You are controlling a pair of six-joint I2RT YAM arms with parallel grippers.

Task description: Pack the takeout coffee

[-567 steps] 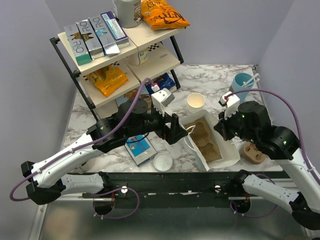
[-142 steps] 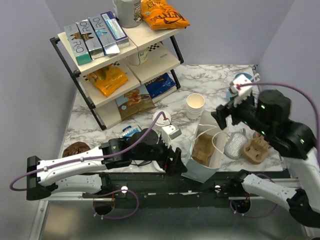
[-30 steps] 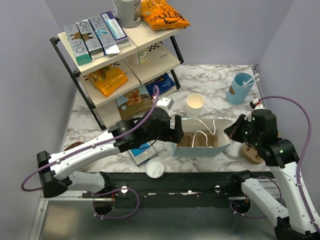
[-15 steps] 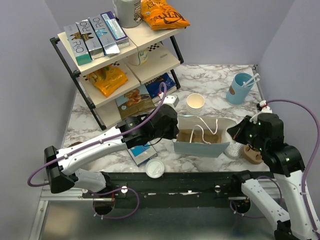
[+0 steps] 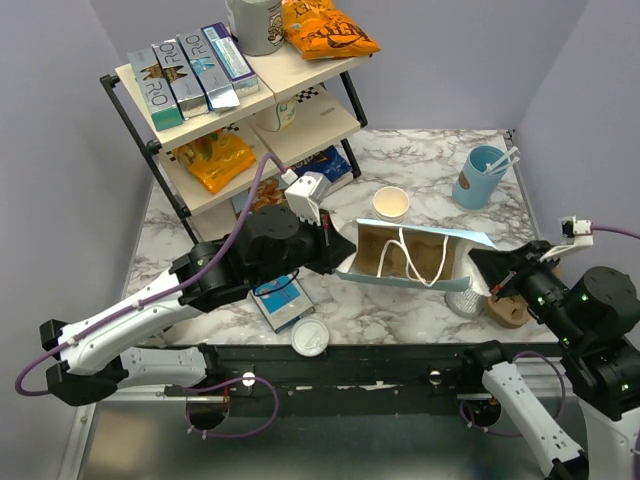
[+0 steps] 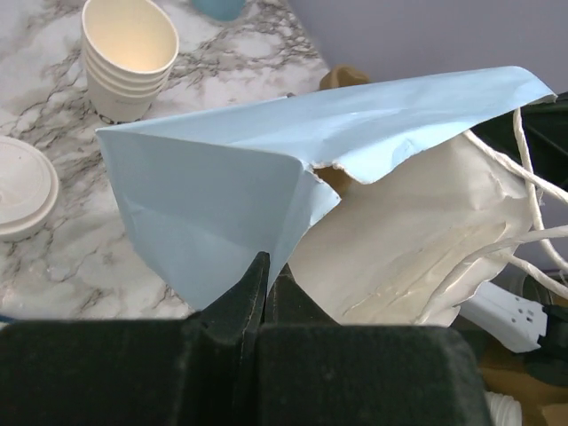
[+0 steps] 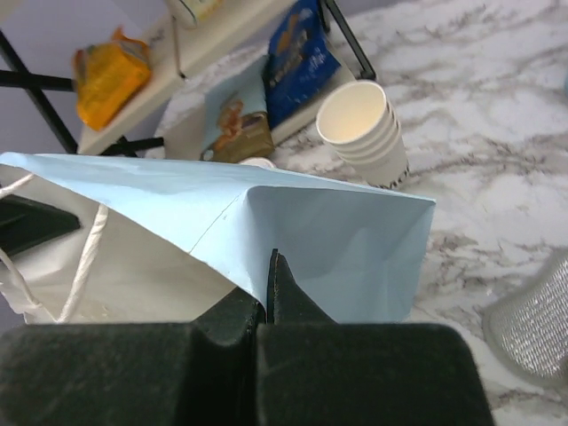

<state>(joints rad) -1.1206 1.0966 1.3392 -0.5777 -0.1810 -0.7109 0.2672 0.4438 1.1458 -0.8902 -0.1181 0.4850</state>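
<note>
The takeout coffee (image 6: pixel 19 200) stands on the tabletop (image 5: pixel 420 160) just beside the paper bag (image 5: pixel 410 255) — outside it, so the packing itself looks undone. The left end effector (image 6: pixel 264 263) and right end effector (image 7: pixel 271 259) each pinch shut on an opposite bag edge. The overhead view hides the cup under the left arm; the left wrist view catches its lid.

Two robot arms meeting over the near half of the table (image 5: pixel 420 160), left arm (image 5: pixel 170 300) stretched in from the near left corner, left gripper (image 5: pixel 337 262) pinched tight on one end of the paper bag (image 5: pixel 410 250), right arm (image 5: pixel 590 310) raised at the near right corner, right gripper (image 5: pixel 482 264) clamped on the other end.
</note>
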